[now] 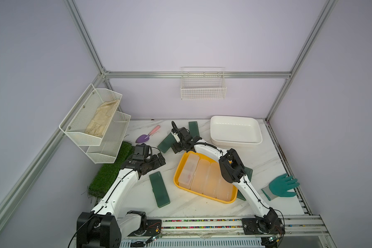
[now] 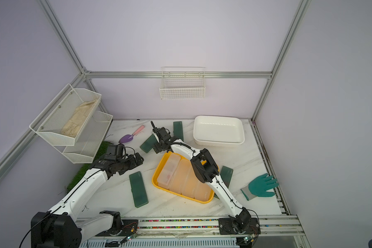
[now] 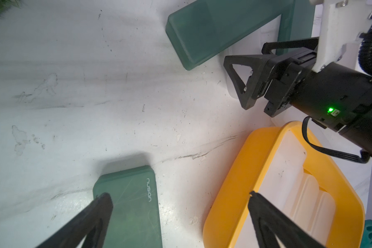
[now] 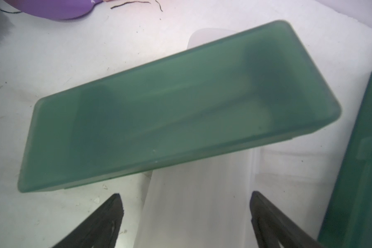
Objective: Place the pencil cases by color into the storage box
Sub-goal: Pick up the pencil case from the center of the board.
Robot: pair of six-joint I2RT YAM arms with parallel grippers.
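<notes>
On the marble tabletop (image 1: 266, 154), the yellow storage box (image 3: 234, 171) is holding four frosted cases (image 1: 204, 178) side by side. The right claw (image 4: 185, 194), spread wide and empty, is hovering just short of a dark green pencil case (image 4: 170, 107) that is lying tilted, apparently propped on another frosted one. The best grasp is probably straddling its narrow width mid-length and closing gently, since the slick plastic could skid. The left claw (image 3: 178, 193) is hanging spread above another green case (image 3: 129, 206).
</notes>
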